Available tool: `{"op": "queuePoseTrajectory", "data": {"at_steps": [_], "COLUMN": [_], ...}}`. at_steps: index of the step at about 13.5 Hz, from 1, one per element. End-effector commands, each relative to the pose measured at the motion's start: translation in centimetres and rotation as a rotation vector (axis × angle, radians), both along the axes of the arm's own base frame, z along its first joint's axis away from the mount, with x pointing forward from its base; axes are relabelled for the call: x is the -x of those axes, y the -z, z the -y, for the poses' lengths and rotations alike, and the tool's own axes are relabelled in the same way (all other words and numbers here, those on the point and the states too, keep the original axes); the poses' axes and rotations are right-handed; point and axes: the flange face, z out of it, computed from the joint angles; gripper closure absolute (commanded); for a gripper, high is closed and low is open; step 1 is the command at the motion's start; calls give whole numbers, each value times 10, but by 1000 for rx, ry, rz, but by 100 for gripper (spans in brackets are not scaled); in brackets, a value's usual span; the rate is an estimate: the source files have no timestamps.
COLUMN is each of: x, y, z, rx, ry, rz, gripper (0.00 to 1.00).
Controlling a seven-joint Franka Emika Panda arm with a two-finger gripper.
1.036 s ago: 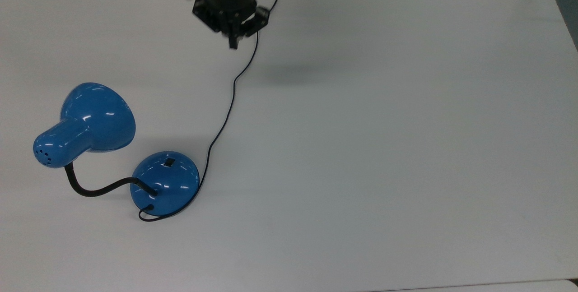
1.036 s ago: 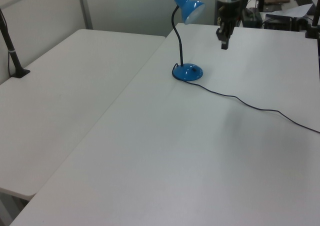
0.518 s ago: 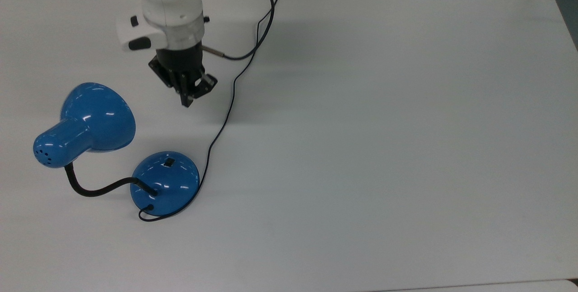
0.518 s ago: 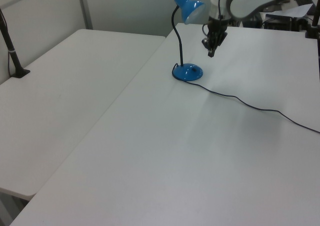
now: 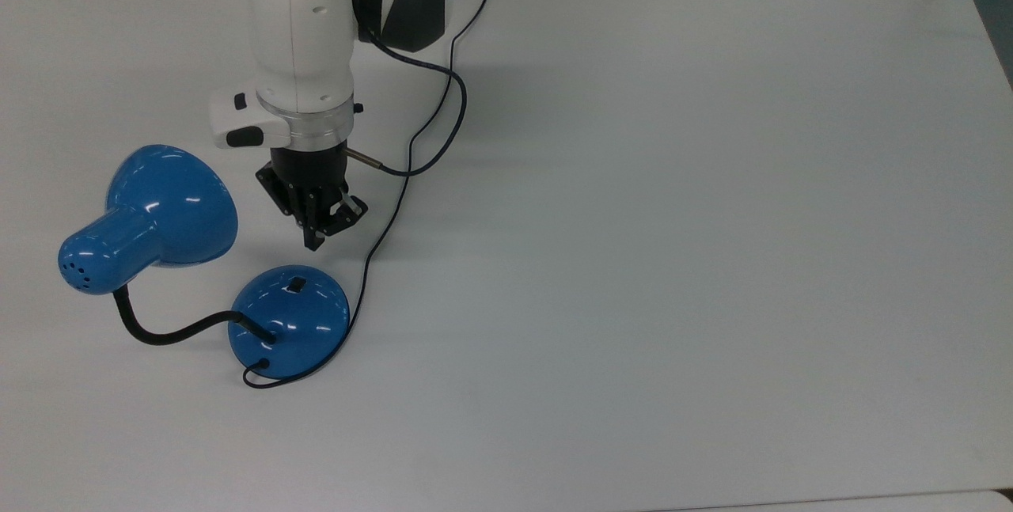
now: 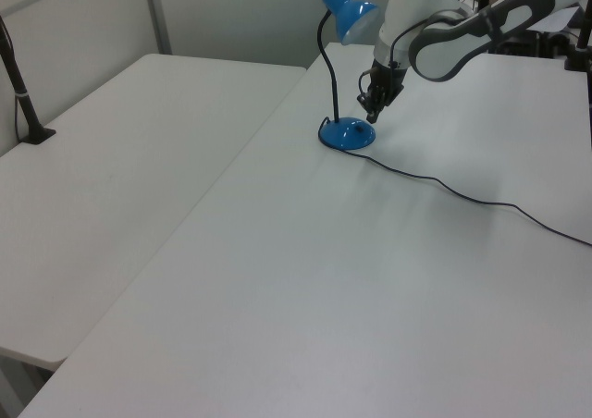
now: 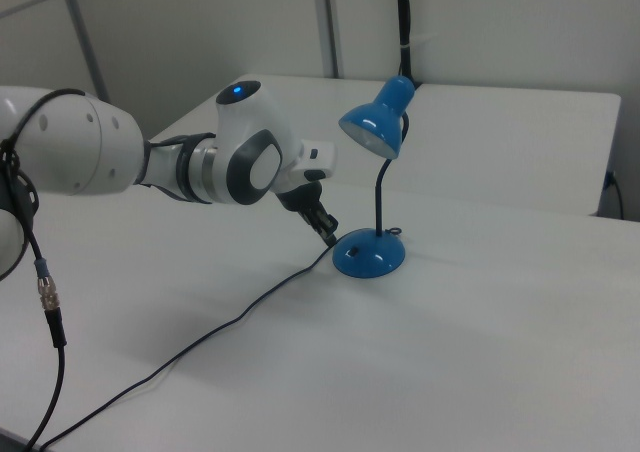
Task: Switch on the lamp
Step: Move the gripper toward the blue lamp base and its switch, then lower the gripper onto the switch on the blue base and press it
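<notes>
Hand [image 5: 315, 241]: fingers clenched together, holding nothing, tip pointing down just above the switch [image 5: 297, 284] on the lamp [image 5: 289, 320] base. Lamp: upright on white worktop [image 5: 673, 259], at the top view's lower left; cord [image 5: 396, 203] trails past the hand.

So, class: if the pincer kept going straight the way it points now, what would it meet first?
Most likely the lamp, at the domed base near its small black switch. The pincer hovers just short of it, angled downward; exact depth is unclear.
</notes>
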Motion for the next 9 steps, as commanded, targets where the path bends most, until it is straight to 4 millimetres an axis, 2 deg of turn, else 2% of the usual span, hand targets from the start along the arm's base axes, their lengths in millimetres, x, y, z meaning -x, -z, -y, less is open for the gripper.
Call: {"op": "queuePoseTrajectory", "data": {"at_steps": [1, 3, 9], "x": [-7, -13, -17], "y": [11, 25, 38], "z": [4, 9, 15], "rx": [44, 66, 60], "ry": [-24, -52, -62], "rz": [70, 111, 163], "gripper": [100, 100, 100]}}
